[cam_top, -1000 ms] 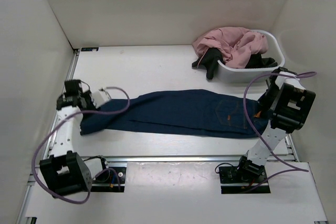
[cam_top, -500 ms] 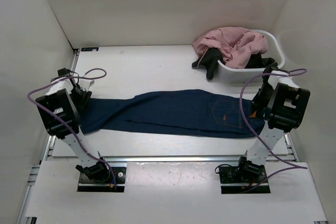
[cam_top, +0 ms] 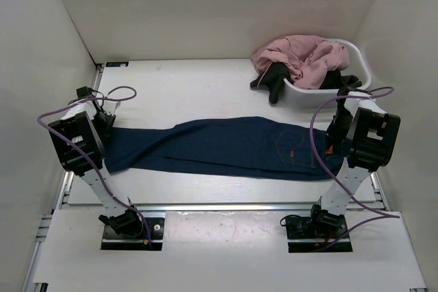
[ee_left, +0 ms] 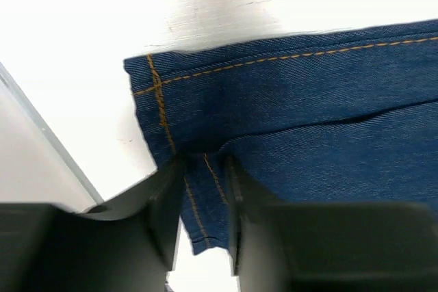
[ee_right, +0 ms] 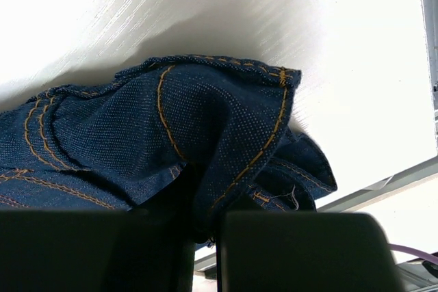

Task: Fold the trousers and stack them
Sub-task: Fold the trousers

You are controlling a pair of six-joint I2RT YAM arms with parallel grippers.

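The dark navy trousers point(cam_top: 226, 147) lie stretched left to right across the table, folded lengthwise, back pocket with orange stitching near the right end. My left gripper point(cam_top: 104, 128) is closing on the leg hem at the left end; in the left wrist view the hem point(ee_left: 178, 128) runs between my fingers point(ee_left: 205, 196). My right gripper point(cam_top: 335, 143) is shut on the waistband at the right end; in the right wrist view the bunched waist denim point(ee_right: 205, 121) is pinched between my fingers point(ee_right: 205, 227).
A white basket point(cam_top: 337, 90) at the back right holds a pink garment point(cam_top: 301, 56) and a black garment point(cam_top: 274, 78) that hangs over its left rim. White walls enclose the table on the left, back and right. A metal rail point(cam_top: 226, 205) runs along the near edge.
My left arm came down and began closing on the leg hem. The trousers lie almost as before. The right gripper shifted slightly left with the waistband.
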